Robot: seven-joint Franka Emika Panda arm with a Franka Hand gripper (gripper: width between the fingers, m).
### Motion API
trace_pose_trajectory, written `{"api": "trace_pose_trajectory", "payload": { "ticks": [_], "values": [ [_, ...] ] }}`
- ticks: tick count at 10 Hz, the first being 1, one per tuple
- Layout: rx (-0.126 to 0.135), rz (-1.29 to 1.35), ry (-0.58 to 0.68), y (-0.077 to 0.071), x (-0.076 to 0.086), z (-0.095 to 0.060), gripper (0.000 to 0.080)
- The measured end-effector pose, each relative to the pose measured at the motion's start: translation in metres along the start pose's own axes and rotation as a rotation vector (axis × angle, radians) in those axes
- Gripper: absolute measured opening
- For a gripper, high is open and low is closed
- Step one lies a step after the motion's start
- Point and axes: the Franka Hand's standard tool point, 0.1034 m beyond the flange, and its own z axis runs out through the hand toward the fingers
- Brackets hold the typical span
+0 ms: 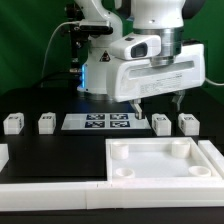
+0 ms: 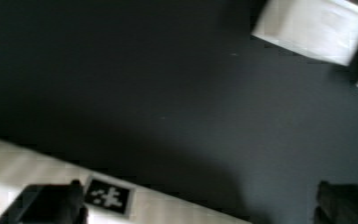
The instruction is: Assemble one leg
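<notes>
Matte black table [image 1: 60, 150] carried all parts. You had the white moulded tray [image 1: 150, 165] lying sockets-up, likely ready for legs. Your gripper [image 1: 157, 102] hung spread and empty over the leg [image 1: 160, 123], a small tagged plastic block standing just beside the marker board [image 1: 105, 121].

Black matte table [image 1: 50, 150]: four small white tagged plastic legs [image 1: 46, 123] flank the marker board [image 1: 98, 122] mid-frame; large white square tray [image 1: 160, 179] lower right.
</notes>
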Motion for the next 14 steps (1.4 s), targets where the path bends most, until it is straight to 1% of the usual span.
{"api": "trace_pose_trajectory", "payload": {
  "ticks": [1, 2, 4, 6, 7, 11, 12, 13, 14],
  "values": [
    [0.009, 0.164, -0.001, -0.010, 0.001, 0.001, 0.0649],
    [0.011, 0.238, -0.003, -0.019, 0.002, 0.001, 0.0649],
    [0.012, 0.233, 0.000, -0.038, 0.004, 0.005, 0.0649],
    [0.017, 0.240, -0.003, -0.060, 0.008, 0.009, 0.0649],
    [0.020, 0.235, 0.000, -0.066, 0.009, 0.010, 0.0649],
    [0.018, 0.226, -0.025, -0.065, 0.007, 0.010, 0.0649],
    [0.018, 0.229, -0.101, -0.064, -0.001, 0.013, 0.0649],
    [0.030, 0.245, -0.240, -0.065, -0.008, 0.016, 0.0649],
    [0.036, 0.240, -0.333, -0.070, -0.004, 0.018, 0.0649]
  ]
}}
